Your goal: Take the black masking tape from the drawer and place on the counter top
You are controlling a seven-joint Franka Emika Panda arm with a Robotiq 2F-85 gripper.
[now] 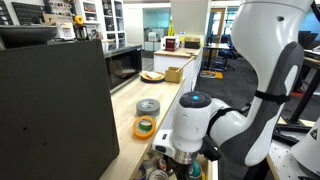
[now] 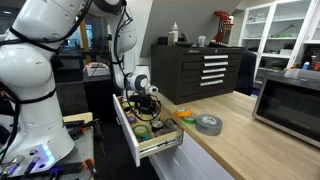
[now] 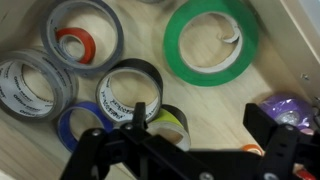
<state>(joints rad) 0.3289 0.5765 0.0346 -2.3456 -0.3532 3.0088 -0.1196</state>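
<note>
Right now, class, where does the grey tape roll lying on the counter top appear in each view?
Exterior view: grey tape roll mid-frame on the counter, just beyond a yellow roll.
Exterior view: the roll lies right of centre, left of the microwave.
Wrist view: not in it; that camera looks into the drawer.
Shared landmark: the open drawer, in all three.

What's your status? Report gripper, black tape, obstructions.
Gripper open over drawer. Black tape in drawer, ungripped. Blue roll and yellow roll crowd it.
</note>
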